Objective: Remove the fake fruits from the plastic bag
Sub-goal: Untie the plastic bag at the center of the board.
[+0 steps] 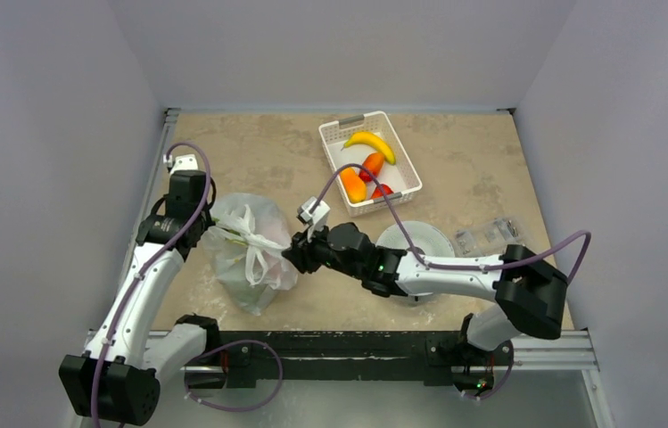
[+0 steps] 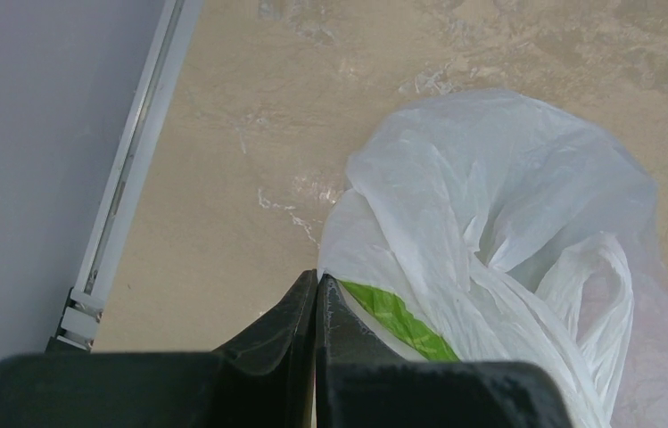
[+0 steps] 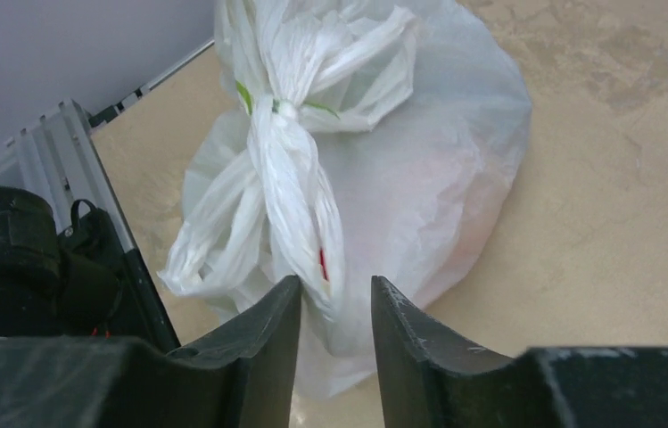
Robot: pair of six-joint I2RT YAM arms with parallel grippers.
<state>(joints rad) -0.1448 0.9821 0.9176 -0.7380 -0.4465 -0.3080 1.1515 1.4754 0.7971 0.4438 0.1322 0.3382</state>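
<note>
The bag (image 1: 254,259) sits on the counter (image 1: 250,152) between the two arms, its handles tied in a knot (image 3: 285,111). The fruits (image 3: 441,174) inside show only as a faint peach blush through the film. The left fingers (image 2: 290,325) are pressed shut on a pinch of the bag's edge, anchoring it. The right fingers (image 3: 263,343) stand narrowly apart astride the twisted handle tail (image 3: 308,223) below the knot, not clamped on it.

I'd say the step is opening the bag. It would be better to close on one loop at the knot and tease it loose, with the left holding firm, than to tug the tail and tighten it.

No writing is readable, only a green print (image 2: 392,316) and a red fleck (image 3: 322,264).
</note>
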